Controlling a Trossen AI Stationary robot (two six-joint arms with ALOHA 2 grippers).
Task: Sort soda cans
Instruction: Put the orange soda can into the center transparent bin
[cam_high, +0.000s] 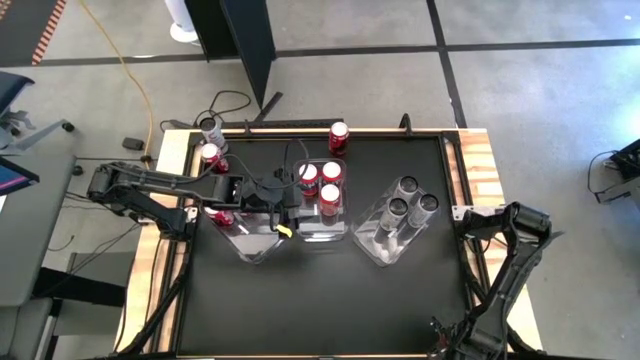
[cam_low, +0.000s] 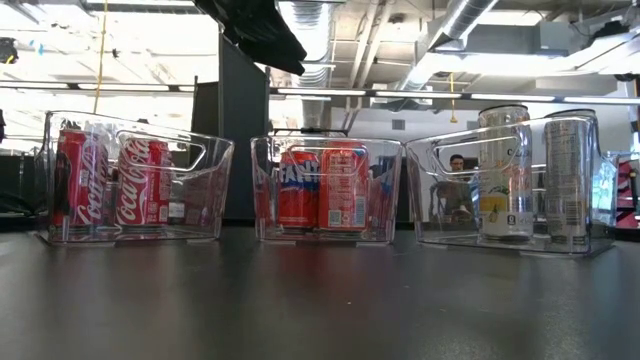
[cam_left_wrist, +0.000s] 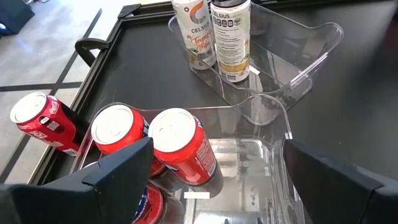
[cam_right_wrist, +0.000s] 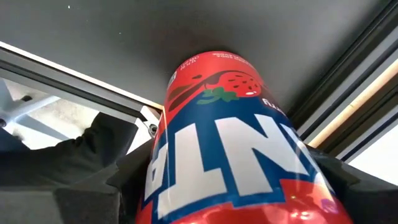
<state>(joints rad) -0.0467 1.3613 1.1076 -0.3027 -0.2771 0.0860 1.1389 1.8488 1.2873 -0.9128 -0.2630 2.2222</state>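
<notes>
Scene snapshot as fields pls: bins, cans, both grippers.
bins: three clear bins, mid-table
middle bin: red cans, upright
right bin: three silver cans, upright
loose can: red, upright at the table's far edge
left gripper: jaws open, empty, at the middle bin
right gripper: jaws on either side of a red Fanta can

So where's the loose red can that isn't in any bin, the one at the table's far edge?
In the high view, the loose red can stands upright at the table's far edge, near the middle, just behind the middle bin of red cans.
</notes>
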